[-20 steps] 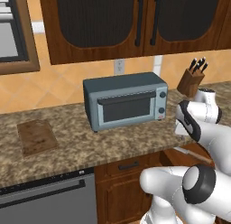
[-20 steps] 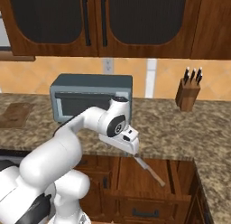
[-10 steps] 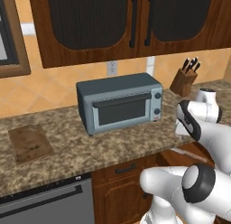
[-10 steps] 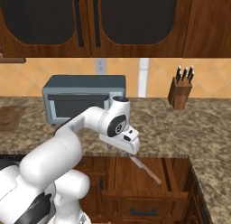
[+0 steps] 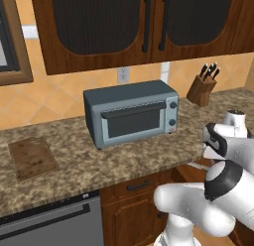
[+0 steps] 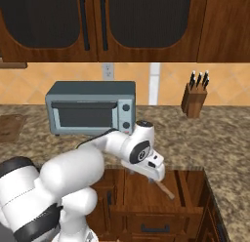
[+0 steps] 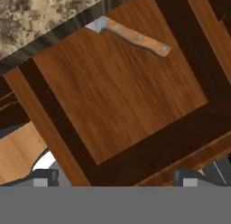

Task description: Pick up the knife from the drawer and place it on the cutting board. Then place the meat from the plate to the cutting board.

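Fingers (image 7: 115, 178) spread wide over the open drawer (image 7: 113, 101); knife (image 7: 133, 36) lies at twelve o'clock; no readable writing anywhere.

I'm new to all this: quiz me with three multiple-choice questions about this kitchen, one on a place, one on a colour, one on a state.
1. Where does the slim silvery knife with the brownish handle lie?
A. in the open reddish-brown wooden drawer
B. on the mottled dark brown cutting board
C. in the wooden knife block

2. What colour is the toaster oven?
A. red
B. blue-grey
C. white

3. How is the gripper?
A. shut on the knife
B. shut, empty
C. open

Answers: 1 A, it rests on the drawer floor; 2 B, its casing is blue-grey; 3 C, its fingertips stand wide apart.
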Robot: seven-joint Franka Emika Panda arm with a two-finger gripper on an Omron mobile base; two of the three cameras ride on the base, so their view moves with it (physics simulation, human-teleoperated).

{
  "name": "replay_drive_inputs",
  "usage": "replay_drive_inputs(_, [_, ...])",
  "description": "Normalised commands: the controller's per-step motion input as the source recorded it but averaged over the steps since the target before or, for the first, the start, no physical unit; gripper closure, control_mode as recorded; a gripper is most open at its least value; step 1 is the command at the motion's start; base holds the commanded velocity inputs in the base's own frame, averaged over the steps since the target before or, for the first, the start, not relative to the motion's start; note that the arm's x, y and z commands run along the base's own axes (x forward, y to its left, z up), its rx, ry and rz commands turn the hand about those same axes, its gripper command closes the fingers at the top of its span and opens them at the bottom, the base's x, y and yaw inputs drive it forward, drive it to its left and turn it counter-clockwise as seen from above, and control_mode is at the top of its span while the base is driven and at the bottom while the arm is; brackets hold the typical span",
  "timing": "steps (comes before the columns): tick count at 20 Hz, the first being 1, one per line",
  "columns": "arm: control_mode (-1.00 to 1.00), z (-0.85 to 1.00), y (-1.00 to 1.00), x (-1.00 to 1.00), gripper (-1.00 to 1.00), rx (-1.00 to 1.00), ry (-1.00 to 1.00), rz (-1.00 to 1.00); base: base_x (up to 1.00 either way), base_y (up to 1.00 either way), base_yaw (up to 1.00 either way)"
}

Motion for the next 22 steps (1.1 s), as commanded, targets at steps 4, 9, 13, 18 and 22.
replay_drive_inputs(4, [-1.0, -0.76, -0.91, -0.01, -1.0, 0.0, 0.06, 0.01, 0.0, 0.0, 0.0])
replay_drive_inputs(9, [-1.0, -0.37, -0.64, 0.0, -1.0, 0.04, 0.0, 0.01, 0.0, 0.0, 0.0])
replay_drive_inputs(13, [-1.0, -0.47, -0.07, 0.38, -1.0, 0.01, 0.0, 0.05, 0.0, 0.0, 0.0])
replay_drive_inputs(18, [-1.0, -0.38, 0.0, 0.43, -1.0, 0.0, 0.0, 0.1, 0.0, 0.0, 0.0])
replay_drive_inputs(22, [-1.0, -0.49, -0.13, 0.04, -1.0, 0.0, 0.0, 0.13, 0.0, 0.0, 0.0])
